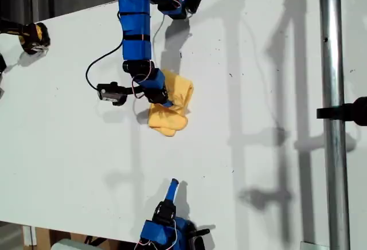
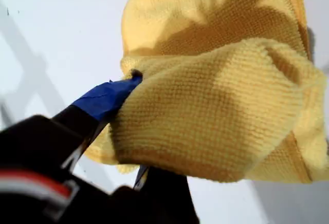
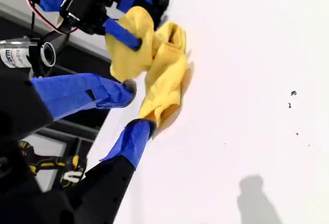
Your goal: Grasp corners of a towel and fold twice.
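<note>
Looking from the near edge of the tabletop in the exterior view, we had my second gripper low and idle there, well apart from the towel. In its own wrist view its jaws stood partly open with nothing between them, the blue fingertips simply framing the cloth from a distance.

Farther in, near the middle of the tabletop, the towel lay partly folded in yellow layers, not spread flat. My first gripper reached down from the far side and was buried in it. In the first wrist view the jaws were closed on a thick gathered fold of the towel, 1 blue-taped finger showing at the cloth's edge and the other hidden under the fabric.

We judged that the task sat at its folding stage, with the towel already partly folded. We could not tell whether the pinched part was a true corner, and no white tag showed. The next move seemed to call for my first gripper to lay the held part down, so the fold could be completed.
</note>
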### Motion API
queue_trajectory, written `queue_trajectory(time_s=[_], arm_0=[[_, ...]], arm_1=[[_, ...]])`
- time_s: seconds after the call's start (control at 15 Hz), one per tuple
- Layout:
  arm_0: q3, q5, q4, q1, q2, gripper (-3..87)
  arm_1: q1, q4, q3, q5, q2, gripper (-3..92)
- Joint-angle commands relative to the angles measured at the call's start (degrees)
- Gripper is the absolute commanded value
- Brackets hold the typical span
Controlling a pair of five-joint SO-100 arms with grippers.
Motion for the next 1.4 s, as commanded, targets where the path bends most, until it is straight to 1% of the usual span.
queue_trajectory(time_s=[0.0,0.07,0.2,0.27,0.4,0.47,0.53,0.73,0.8,0.87,0.93,1.0,1.07,1.2,1.33], arm_0=[[-1.7,-0.7,-0.1,0.3,0.4,10.3],[-1.6,-0.8,-0.1,0.3,0.4,10.3],[-1.6,-0.9,-0.1,0.3,0.4,10.3],[-1.6,-0.9,-0.1,0.2,0.4,10.3],[-1.6,-0.9,-0.2,0.0,0.4,10.3],[-1.6,-0.9,-0.3,-0.1,0.4,10.3],[-1.6,-0.9,-0.3,-0.2,0.4,10.3],[-1.4,-0.9,-0.4,-0.2,0.4,10.4],[-1.3,-0.8,-0.4,-0.3,0.4,12.8],[-1.3,-0.4,-0.4,-0.4,0.4,14.2],[-1.1,-0.2,-0.4,-0.4,0.4,12.9],[-0.8,0.0,-0.6,-0.7,0.4,13.2],[-0.3,0.2,-1.0,-0.9,0.4,14.0],[0.8,-0.1,-1.2,-0.9,0.4,16.0],[2.2,-1.0,-1.3,-1.0,0.4,16.8]], arm_1=[[1.4,-3.2,-6.2,-0.8,-4.5,-0.1],[2.1,-4.5,-7.3,-0.8,-6.7,-0.1],[3.3,-3.9,-10.5,-0.9,-9.7,0.7],[3.8,-2.8,-12.7,-2.4,-10.4,5.9],[4.0,-0.5,-18.2,-6.1,-10.5,34.7],[4.1,-1.1,-19.4,-8.1,-9.3,43.2],[4.1,-2.8,-19.6,-9.7,-7.4,44.9],[5.6,-4.8,-17.8,-10.5,1.2,42.8],[6.5,-3.9,-15.9,-10.5,5.0,40.5],[7.6,-1.2,-12.4,-10.1,9.6,29.5],[8.3,2.3,-8.3,-9.4,14.7,15.5],[8.9,7.7,-4.1,-6.9,19.6,6.0],[8.7,12.1,0.4,-6.0,25.1,1.9],[6.7,18.1,12.2,-1.8,37.5,-0.1],[3.9,19.7,28.6,4.4,52.5,-0.1]])
